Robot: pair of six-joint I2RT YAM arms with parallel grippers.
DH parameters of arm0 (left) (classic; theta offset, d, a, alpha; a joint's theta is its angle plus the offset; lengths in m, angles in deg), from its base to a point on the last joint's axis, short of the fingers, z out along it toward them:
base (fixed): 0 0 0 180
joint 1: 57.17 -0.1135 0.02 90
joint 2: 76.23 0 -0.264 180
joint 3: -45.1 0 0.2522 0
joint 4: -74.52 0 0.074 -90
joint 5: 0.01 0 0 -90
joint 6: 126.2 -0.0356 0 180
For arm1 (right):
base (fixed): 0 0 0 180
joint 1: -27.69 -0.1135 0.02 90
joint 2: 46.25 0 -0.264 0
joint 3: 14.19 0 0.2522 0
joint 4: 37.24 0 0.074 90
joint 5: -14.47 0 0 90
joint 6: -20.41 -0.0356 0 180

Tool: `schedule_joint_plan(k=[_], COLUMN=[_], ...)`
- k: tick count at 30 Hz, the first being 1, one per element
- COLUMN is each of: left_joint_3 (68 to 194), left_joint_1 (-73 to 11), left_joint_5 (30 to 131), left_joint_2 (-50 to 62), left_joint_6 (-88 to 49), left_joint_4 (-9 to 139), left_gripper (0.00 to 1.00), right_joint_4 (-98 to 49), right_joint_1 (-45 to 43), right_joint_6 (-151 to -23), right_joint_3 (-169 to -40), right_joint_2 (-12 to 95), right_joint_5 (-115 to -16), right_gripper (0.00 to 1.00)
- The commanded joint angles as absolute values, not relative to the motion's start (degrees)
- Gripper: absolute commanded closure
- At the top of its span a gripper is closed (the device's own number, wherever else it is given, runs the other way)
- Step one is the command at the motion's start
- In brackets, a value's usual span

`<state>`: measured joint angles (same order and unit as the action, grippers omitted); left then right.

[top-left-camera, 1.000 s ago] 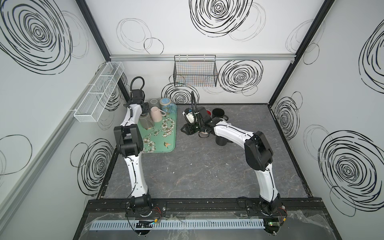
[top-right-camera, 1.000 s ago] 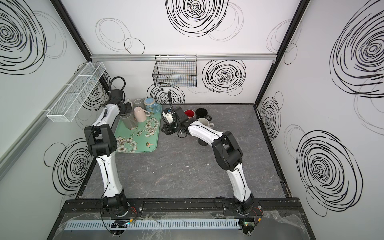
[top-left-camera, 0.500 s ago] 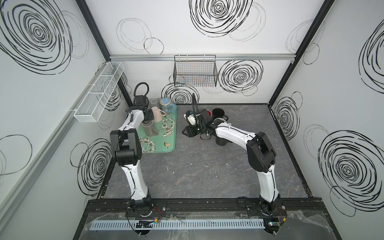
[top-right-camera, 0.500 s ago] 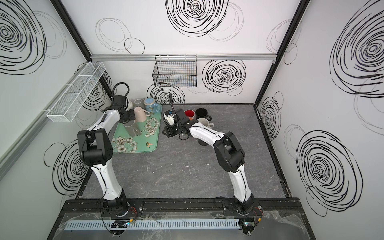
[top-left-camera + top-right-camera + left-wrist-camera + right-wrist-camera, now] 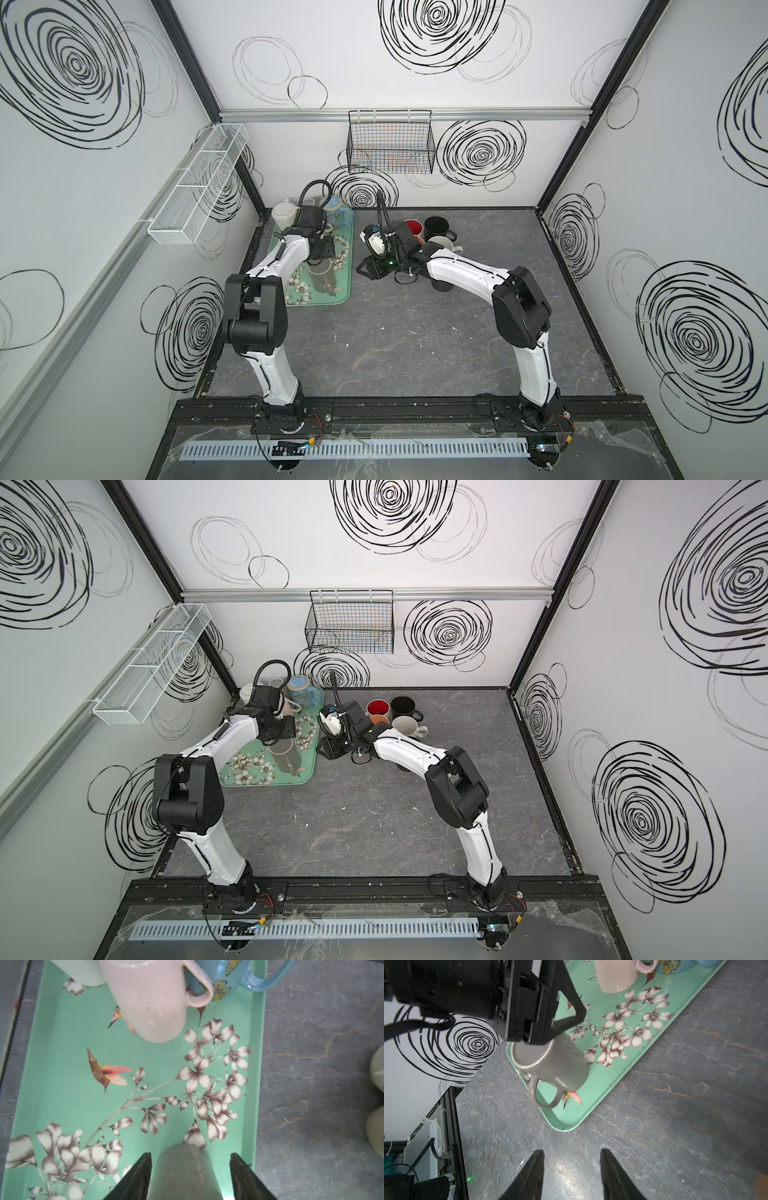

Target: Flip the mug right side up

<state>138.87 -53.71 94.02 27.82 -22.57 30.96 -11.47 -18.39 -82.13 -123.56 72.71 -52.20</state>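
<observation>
**Grey mug tilted in L claw, over tray**

L side: green tray (image 5: 68,1093) sits far-left on the desk (image 5: 675,1126). The grey mug (image 5: 560,1064) is over the tray's near half, tilted. L claw (image 5: 190,1156) is clamped across its body, one pad each side of the wall. The handle (image 5: 547,1106) hangs free on the low side. A flat, pale-ringed end faces up toward the claw. It reads as the base, but not certain. Can't tell if the low edge touches the tray. Pink mug (image 5: 149,1001) and blue mug (image 5: 228,980) stand farther back on the tray.

Handling, my read: glazed ceramic, so stiff, slick and weighty for a two-pad pinch, and it chips if dropped. The round wall could roll betw pads during the turn. Best hold is mid-body, straight across the widest part, pads clear of the handle.

R side: R claw (image 5: 572,1151) is low over bare desk just right of the tray, jaws apart, nothing betw them. It looks free to steady the mug.
</observation>
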Motion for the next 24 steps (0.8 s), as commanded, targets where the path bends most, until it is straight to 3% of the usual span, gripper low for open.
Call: schedule_joint_plan(k=[1,11,17,24], left_joint_3=[138.05,135.69,127.18,116.43], left_joint_1=[-53.48,-54.71,-55.26,-58.39], left_joint_5=[94.1,95.03,97.55,96.03], left_joint_2=[24.15,15.14,6.81,-2.15], left_joint_6=[-20.48,-19.66,-17.6,-15.92], left_joint_4=[31.27,30.0,30.79,32.59], left_gripper=[0.34,0.3,0.3,0.3], right_joint_4=[-11.56,-10.92,-10.86,-2.71], right_joint_1=[-19.92,-24.42,-24.88,-27.72], right_joint_6=[-82.81,-84.49,-85.8,-85.81], right_joint_3=[-124.19,-123.76,-124.64,-134.14], right_joint_2=[71.98,72.24,73.46,80.17], right_joint_5=[-52.54,-57.67,-57.98,-62.51], right_gripper=[0.51,0.48,0.47,0.45])
